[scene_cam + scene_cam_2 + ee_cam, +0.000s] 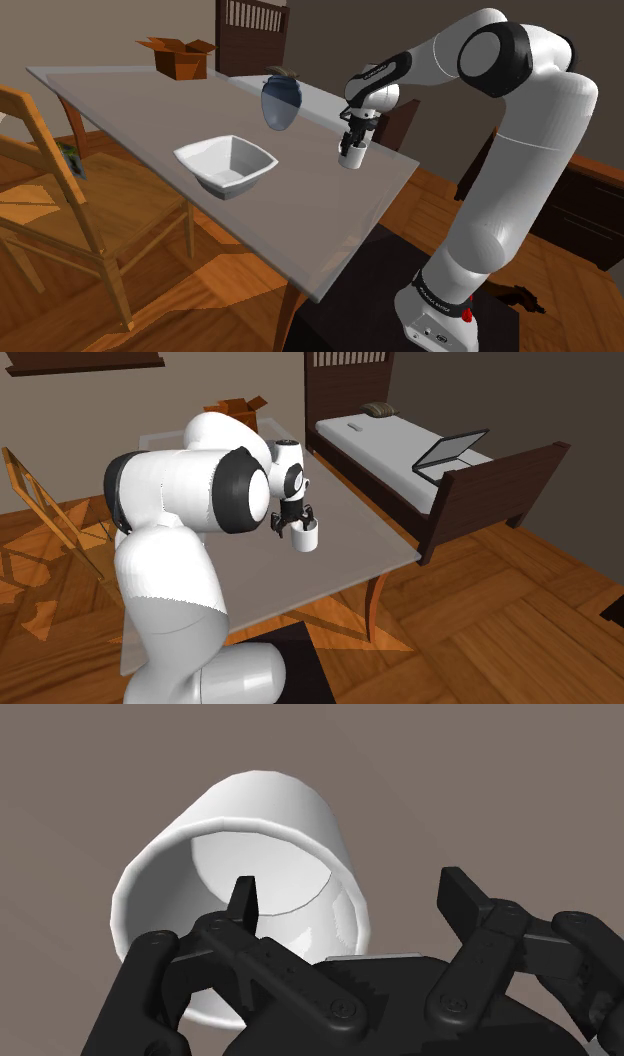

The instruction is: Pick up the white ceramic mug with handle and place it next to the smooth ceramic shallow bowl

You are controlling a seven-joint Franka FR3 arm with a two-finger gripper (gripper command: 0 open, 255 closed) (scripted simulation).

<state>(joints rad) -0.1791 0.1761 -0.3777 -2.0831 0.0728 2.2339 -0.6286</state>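
Mug [349,158], white, is right of centre in the shoulder view, directly under the gripper [350,140] and near the right corner of the grey surface [130,110]. In the wrist view the gripper is spread: one finger [243,899] over the mug's opening, the other outside its wall, neither visibly touching. Whether the mug rests on the surface is unclear. White bowl [228,165] lies left of centre, well apart from the mug; a dark blue vase [280,100] shows between them, higher in the frame.
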